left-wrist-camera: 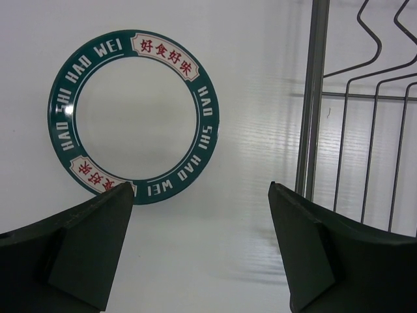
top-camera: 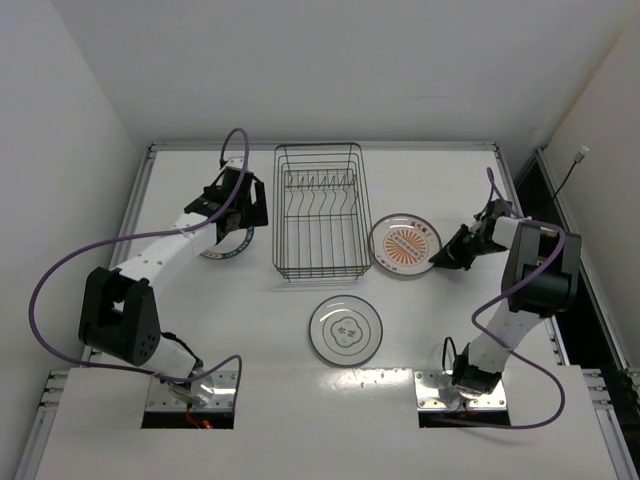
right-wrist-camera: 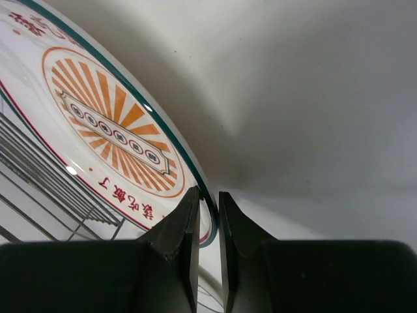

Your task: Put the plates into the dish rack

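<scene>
Clearly the right claw was pinched nearly shut on the orange sunburst plate rim; firm grip advised, slotting it upright into the dish rack. The left claw gaped empty.

In the top view the left gripper covers most of the lettered plate. The orange plate runs off the right wrist view's left edge; the dish rack runs off the left wrist view's right edge.
</scene>
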Robot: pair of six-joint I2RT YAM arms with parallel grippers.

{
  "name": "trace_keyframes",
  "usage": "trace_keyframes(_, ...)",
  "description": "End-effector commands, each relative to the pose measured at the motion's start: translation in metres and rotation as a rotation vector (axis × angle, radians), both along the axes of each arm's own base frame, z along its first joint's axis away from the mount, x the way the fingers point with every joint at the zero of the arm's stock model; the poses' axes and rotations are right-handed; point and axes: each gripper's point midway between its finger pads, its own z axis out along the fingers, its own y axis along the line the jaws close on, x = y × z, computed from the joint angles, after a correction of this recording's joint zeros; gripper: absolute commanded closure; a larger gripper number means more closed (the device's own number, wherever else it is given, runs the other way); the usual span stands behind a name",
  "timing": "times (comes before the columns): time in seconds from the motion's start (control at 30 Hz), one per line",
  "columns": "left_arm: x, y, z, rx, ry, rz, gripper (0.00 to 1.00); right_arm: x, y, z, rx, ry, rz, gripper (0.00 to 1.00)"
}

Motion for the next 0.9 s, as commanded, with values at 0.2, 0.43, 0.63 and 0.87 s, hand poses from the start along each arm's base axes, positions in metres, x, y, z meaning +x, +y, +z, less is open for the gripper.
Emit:
trace_keyframes(0.2,0.007,0.002,0.024,0.004,-0.063,0.028,0.18,0.045,-0.029,0.154,-0.361,-0.410,-0.072,1.00)
trace_keyframes(0.43,0.000,0.034,0.036,0.076,-0.100,0.211,0.08,0.073,-0.003,0.293,-0.563,-0.674,-0.067,1.00)
trace_keyframes(0.63,-0.009,0.056,0.063,0.091,-0.205,0.324,0.00,0.103,0.039,0.294,-0.677,-0.662,0.023,1.00)
trace_keyframes(0.87,-0.011,0.058,0.066,0.090,-0.220,0.332,0.00,0.137,0.082,0.291,-0.786,-0.648,0.116,1.00)
